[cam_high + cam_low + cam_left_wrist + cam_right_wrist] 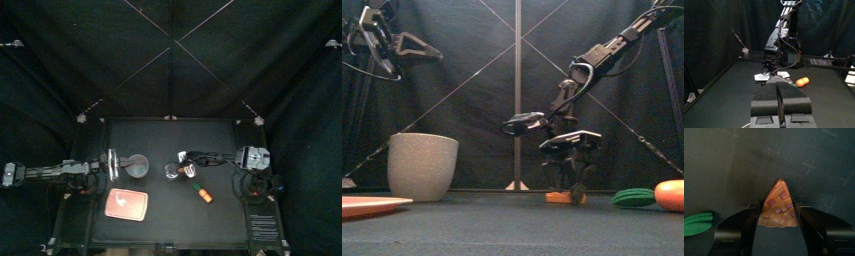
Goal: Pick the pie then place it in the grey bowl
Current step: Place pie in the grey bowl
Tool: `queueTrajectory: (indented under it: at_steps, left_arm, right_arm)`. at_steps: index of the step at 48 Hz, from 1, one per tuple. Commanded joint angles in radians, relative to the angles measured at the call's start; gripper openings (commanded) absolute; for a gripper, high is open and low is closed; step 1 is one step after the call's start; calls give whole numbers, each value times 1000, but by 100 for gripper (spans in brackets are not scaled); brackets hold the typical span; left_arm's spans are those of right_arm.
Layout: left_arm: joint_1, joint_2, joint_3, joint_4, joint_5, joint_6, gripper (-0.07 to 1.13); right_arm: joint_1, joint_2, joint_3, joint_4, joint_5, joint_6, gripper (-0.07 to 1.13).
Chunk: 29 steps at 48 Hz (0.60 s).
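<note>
Top view: a pink tray (pixel 128 204) lies just in front of the grey cup (pixel 422 165). Right of the cup, the right gripper (pixel 567 188), low on the table, pinches the pie (pixel 779 205) by its sides. The left gripper (pixel 779 84), jaws pressed together, hangs left of the cup.

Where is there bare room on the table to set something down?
Bare: the back strip behind the cup and right gripper, and the front edge between tray and orange toy. Crowded: mid-right, where pie, orange toy and green toy cluster.
</note>
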State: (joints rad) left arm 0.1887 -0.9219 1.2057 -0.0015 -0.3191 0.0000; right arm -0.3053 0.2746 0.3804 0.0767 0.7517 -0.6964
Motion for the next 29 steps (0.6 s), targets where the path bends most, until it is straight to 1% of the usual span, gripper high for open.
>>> queueTrajectory:
  at_steps: [1, 8, 12, 21, 29]
  left_arm:
    - [2, -5, -12, 0, -9, 0, -2]
    - [3, -5, -11, 0, -9, 0, -2]
    - [3, -6, -11, 0, -9, 0, -2]
    - [3, -6, -14, 0, -9, 2, -2]
    - [3, -6, -15, 2, -9, 2, -2]
  right_arm:
    - [-5, -25, -6, -8, -5, 23, 77]
    - [-3, -46, -23, 3, -11, 40, 75]
    - [0, -72, -49, 32, -28, 41, 75]
    - [8, -117, -127, 153, -92, 41, 75]
    - [11, -120, -196, 278, -198, 38, 75]
